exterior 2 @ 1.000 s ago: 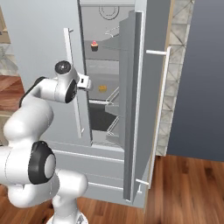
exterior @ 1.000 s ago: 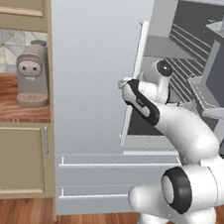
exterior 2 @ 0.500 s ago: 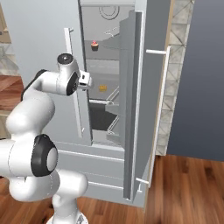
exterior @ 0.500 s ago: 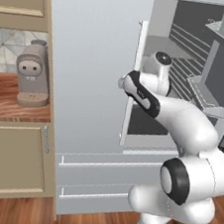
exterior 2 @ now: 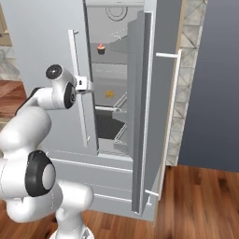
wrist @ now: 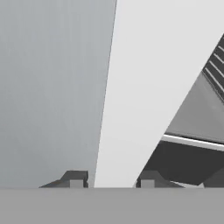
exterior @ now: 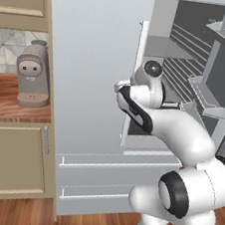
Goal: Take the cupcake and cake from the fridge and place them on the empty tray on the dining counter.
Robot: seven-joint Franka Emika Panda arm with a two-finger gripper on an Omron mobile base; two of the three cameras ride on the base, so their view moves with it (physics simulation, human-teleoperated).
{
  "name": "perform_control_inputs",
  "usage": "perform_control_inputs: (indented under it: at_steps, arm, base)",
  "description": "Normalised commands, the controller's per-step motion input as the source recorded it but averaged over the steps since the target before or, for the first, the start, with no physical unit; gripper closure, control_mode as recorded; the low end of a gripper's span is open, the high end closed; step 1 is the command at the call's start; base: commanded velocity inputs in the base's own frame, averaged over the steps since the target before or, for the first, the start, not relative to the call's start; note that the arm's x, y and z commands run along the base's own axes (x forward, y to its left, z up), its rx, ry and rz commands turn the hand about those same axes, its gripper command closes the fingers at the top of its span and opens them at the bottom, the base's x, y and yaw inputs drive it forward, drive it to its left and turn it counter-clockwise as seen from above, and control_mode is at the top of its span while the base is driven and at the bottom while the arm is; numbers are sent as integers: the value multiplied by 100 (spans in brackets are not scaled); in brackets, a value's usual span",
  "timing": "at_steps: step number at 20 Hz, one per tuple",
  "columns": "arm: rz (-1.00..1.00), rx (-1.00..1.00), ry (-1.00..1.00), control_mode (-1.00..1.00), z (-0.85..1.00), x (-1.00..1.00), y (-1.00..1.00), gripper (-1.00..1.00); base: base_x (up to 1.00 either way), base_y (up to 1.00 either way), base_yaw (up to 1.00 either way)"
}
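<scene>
My tool (wrist: 111, 181) straddles the fridge (exterior: 88, 81) handle (wrist: 140, 87), fingers apart; next, clamp and pull.

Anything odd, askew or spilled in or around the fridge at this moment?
Nothing stands out. The fridge has its right door swung open; the cupcake sits upright on an upper shelf, the cake on a lower one. The gripper straddles the left door's white handle.

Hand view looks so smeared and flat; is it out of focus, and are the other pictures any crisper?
Hand view: the white fridge handle sits very close, soft-edged, evenly lit, no glare. Right base view: sharper; cupcake and cake small but distinct. Left base view: clear, faint shading.
</scene>
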Motion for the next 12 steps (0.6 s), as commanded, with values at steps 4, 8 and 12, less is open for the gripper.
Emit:
perform_control_inputs:
  at_steps: [4,8,12]
  arm:
    - [0,-1,-33,-100,-10,1,0,100]
    - [0,0,-2,-100,0,1,0,100]
    - [0,0,1,-100,0,-2,0,100]
  base:
    - [0,0,0]
    - [0,0,0]
    - [0,0,0]
